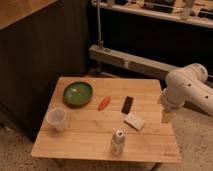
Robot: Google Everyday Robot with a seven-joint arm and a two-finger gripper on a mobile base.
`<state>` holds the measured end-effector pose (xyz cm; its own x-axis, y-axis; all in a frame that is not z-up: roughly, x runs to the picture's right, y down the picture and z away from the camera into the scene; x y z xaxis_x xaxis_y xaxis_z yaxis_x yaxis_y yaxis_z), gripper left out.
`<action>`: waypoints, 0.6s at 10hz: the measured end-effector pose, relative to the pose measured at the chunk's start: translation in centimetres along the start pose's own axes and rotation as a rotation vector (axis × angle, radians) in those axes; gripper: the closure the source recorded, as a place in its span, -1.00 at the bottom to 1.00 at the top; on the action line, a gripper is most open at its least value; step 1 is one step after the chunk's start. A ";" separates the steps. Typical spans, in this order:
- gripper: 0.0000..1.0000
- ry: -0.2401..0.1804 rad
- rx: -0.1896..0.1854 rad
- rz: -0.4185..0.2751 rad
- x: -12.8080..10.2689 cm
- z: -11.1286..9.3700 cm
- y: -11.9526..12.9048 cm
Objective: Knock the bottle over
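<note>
The bottle (117,142) is small and whitish with a narrow neck and cap. It stands upright near the front edge of the wooden table (90,132), right of centre. My white arm (187,90) comes in from the right. My gripper (165,115) hangs at the table's right edge, well right of and behind the bottle, apart from it.
A translucent plastic cup (57,118) stands at front left. A green bowl (77,93) sits at back left. An orange carrot-like piece (104,103), a black flat object (127,104) and a flat white block (134,120) lie mid-table. A dark cabinet wall (40,60) stands at left.
</note>
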<state>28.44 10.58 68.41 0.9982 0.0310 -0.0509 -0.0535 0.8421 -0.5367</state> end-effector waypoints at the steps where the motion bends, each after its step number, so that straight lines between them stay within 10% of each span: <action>1: -0.26 0.000 0.000 0.000 0.0 0.0 0.0; 6: 0.59 -0.026 -0.037 -0.091 -5.3 0.2 1.5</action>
<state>23.12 11.75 68.02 0.9993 -0.0308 0.0212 0.0374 0.8215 -0.5690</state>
